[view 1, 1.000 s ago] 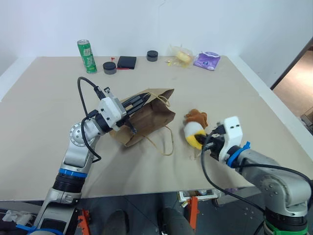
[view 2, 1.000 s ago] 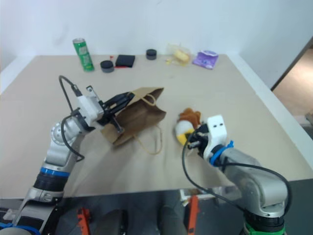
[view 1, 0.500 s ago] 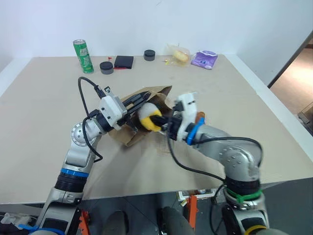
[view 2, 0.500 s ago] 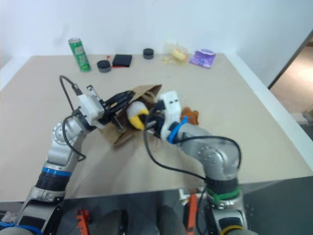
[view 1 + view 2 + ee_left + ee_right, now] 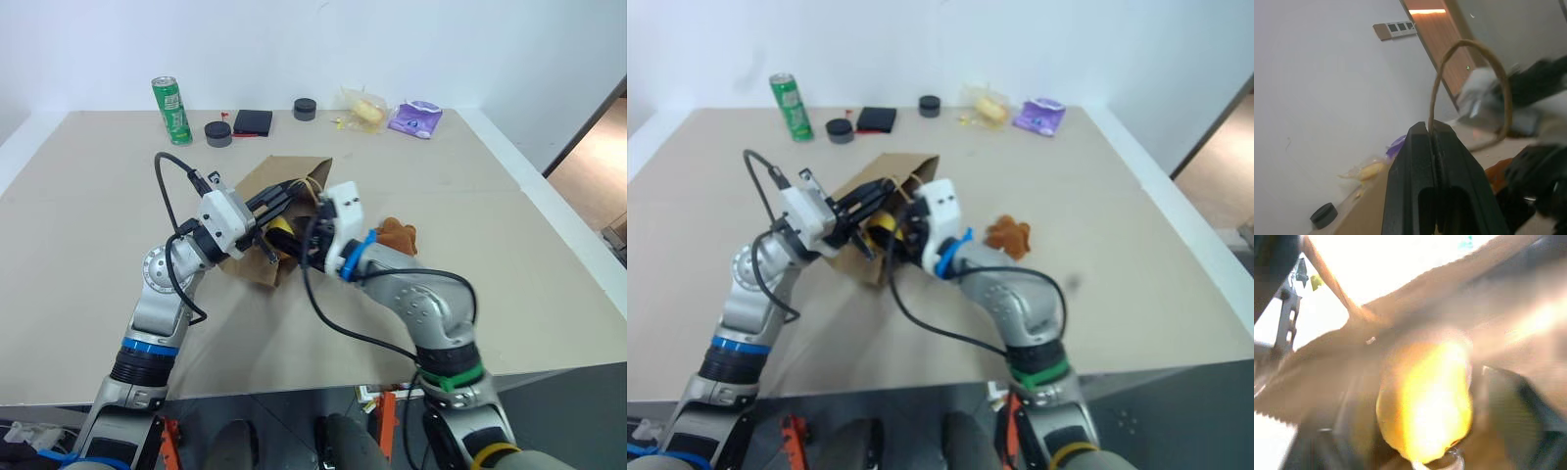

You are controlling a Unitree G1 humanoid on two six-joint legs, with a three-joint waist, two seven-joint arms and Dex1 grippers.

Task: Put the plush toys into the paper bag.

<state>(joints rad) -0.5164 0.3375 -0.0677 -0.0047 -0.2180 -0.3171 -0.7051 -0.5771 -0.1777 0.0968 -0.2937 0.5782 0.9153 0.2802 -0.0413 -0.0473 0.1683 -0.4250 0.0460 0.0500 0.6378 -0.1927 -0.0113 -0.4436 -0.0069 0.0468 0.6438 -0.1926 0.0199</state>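
Yellow plush ball [image 5: 1425, 401] sits right inside the mouth of the paper bag [image 5: 257, 186], straight ahead of the right gripper [image 5: 299, 243], whose fingers now stand wide, so I judge the ball released into the bag. Left gripper [image 5: 284, 199] pinches a cord handle [image 5: 1469, 83] shut tight, holding the mouth up and open toward the right arm. Brown bear plush [image 5: 395, 235] lies on the table [image 5: 78, 215] just beside the right forearm, outside the bag, nearer the right arm than the left. Bag lies on its side, long axis running away from the right gripper.
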